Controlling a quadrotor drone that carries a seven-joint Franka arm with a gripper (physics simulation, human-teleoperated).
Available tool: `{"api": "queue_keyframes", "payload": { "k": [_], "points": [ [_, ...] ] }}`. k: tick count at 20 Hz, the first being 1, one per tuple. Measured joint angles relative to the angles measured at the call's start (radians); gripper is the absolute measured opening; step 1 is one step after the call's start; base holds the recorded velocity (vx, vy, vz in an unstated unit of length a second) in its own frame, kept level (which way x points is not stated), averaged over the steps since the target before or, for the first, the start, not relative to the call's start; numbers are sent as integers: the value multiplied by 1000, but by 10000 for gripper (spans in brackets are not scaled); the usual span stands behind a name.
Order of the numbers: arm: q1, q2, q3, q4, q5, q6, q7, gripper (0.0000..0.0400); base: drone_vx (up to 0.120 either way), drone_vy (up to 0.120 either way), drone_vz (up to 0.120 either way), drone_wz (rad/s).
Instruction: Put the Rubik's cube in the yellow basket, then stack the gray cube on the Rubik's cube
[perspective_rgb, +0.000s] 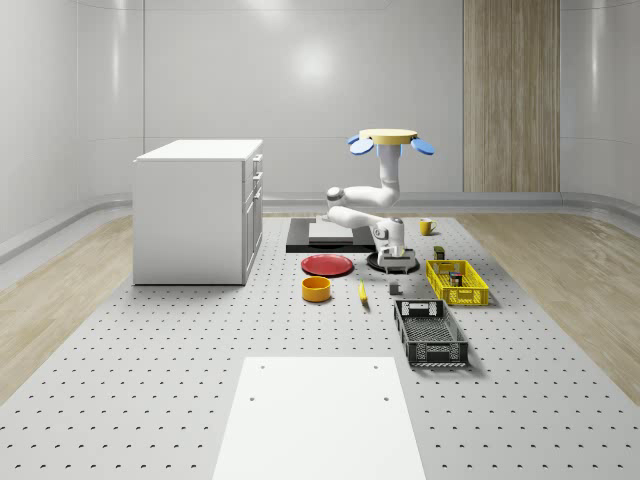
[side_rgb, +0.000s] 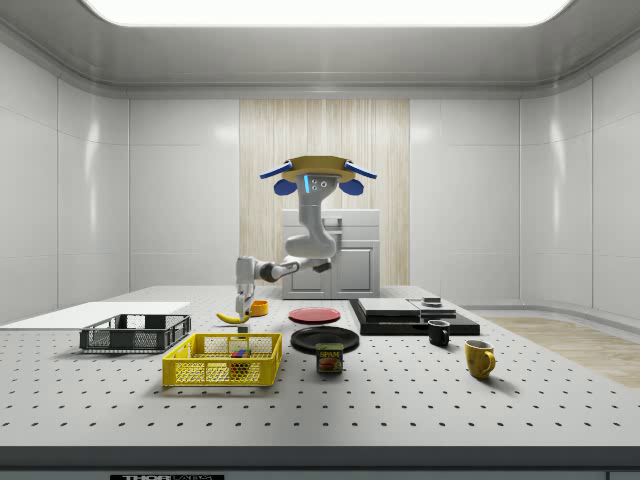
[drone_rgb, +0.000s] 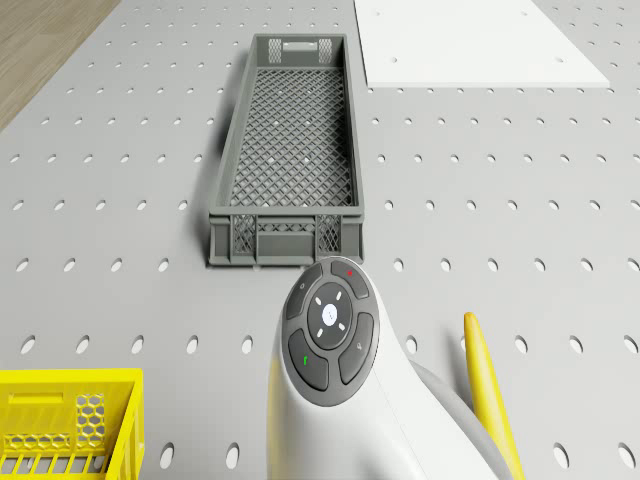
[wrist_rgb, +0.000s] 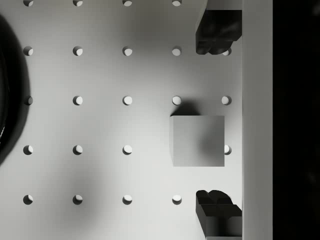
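The Rubik's cube (side_rgb: 238, 353) lies inside the yellow basket (side_rgb: 222, 372), also visible as the cube (perspective_rgb: 456, 278) within the basket (perspective_rgb: 470, 296). The gray cube (wrist_rgb: 197, 140) rests on the perforated table, a small block (perspective_rgb: 395, 289) between the black plate and the gray basket. My gripper (wrist_rgb: 217, 122) points straight down over it, open, with one dark fingertip (wrist_rgb: 217, 35) on either side of the cube and no contact. The drone (perspective_rgb: 390, 140) hovers above the black plate, its arm bent down to the gripper (perspective_rgb: 396, 270).
A gray mesh basket (drone_rgb: 290, 150) lies just beyond the cube, and a banana (drone_rgb: 485, 390) lies beside the arm. A black plate (wrist_rgb: 6, 100), red plate (perspective_rgb: 327, 265), orange bowl (perspective_rgb: 316, 289), Spam can (side_rgb: 330, 357), two mugs, a white cabinet (perspective_rgb: 200, 210) and a white mat (perspective_rgb: 318, 415) stand around.
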Motion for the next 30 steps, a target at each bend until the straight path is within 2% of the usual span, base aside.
{"api": "queue_keyframes", "payload": {
  "k": [5,20,30],
  "points": [
    [0,3,-4,1,-4,-1,-1,400,0,-32,-32,0],
    [7,11,-74,37,-71,31,-27,400,0,0,0,0],
    [-21,40,-99,88,-100,38,-37,400,0,0,0,0]
  ]
}}
